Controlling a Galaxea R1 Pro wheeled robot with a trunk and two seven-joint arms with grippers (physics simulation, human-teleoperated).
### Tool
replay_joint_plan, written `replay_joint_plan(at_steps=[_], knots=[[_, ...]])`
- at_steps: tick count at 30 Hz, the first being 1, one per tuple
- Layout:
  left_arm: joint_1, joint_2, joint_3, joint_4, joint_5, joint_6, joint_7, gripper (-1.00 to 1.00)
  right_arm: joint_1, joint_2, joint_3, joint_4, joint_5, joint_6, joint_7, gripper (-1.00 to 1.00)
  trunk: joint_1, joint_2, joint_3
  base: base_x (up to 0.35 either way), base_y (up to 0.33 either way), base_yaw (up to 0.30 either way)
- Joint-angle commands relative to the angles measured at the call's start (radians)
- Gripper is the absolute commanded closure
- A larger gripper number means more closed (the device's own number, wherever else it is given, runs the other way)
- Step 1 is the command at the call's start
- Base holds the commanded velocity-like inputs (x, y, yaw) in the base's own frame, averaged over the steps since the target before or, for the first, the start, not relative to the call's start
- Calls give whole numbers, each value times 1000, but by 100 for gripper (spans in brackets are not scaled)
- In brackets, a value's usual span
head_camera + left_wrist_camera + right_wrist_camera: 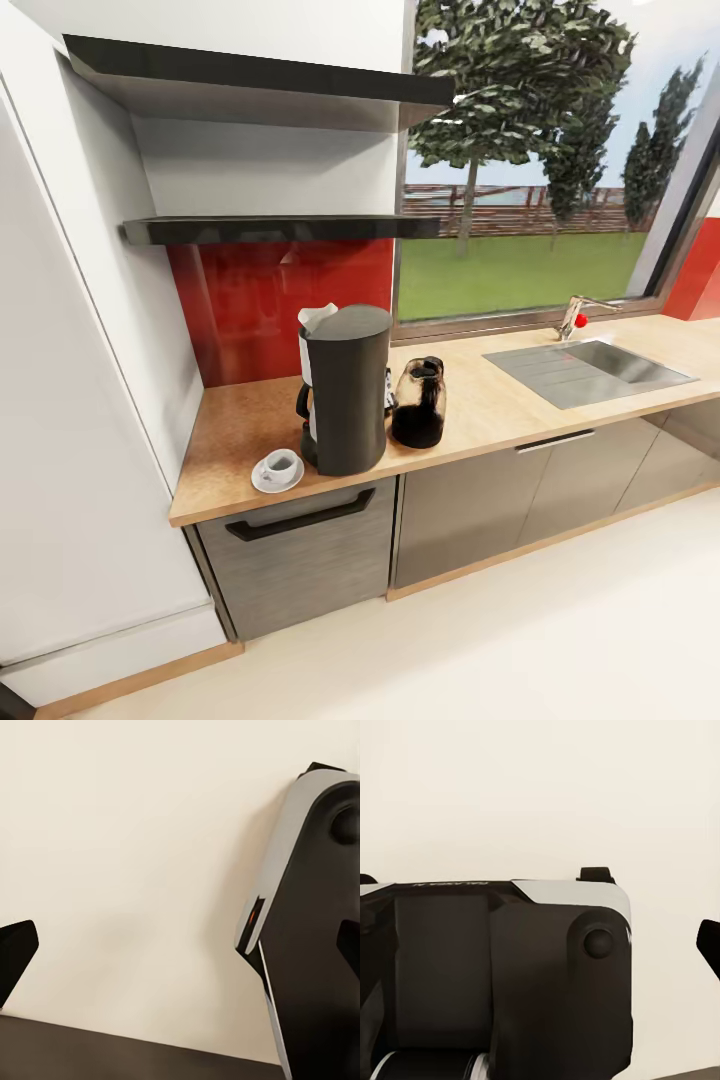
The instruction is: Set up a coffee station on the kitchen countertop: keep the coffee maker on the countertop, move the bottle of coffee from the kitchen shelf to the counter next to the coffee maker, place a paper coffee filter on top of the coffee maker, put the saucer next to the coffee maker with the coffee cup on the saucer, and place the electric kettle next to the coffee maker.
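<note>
The dark-grey coffee maker (346, 392) stands on the countertop (240, 425) below the black kitchen shelf (280, 229), which is bare. A white paper coffee filter (317, 316) rests on its top. Left of its base, the coffee cup (281, 464) sits on the saucer (272, 480). The electric kettle (419, 402) stands close on its right. Between the two peeks a small white-labelled thing that looks like the bottle of coffee (390, 388), mostly hidden. My left gripper (180, 949) and right gripper (540, 967) hang over the floor, fingers wide apart, holding nothing.
A steel sink (590, 370) with a tap (575, 315) lies at the counter's right under the window. A second black shelf (260, 75) hangs higher. A white tall cabinet (70, 400) bounds the counter's left end. My own base (510, 975) shows over cream floor.
</note>
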Motion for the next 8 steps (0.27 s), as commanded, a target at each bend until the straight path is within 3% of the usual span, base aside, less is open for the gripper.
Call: replay_joint_plan(at_steps=[1,8], knots=[[-1,-1,7,1,-9,-4,2,-100,0,0,-8,-1,7,1,1,-100,1,-2,-2,0,0,0],[-1,-1,9,1,-5,-4,2,-100,0,0,-8,-1,7,1,1,-100,1,-2,-2,0,0,0]])
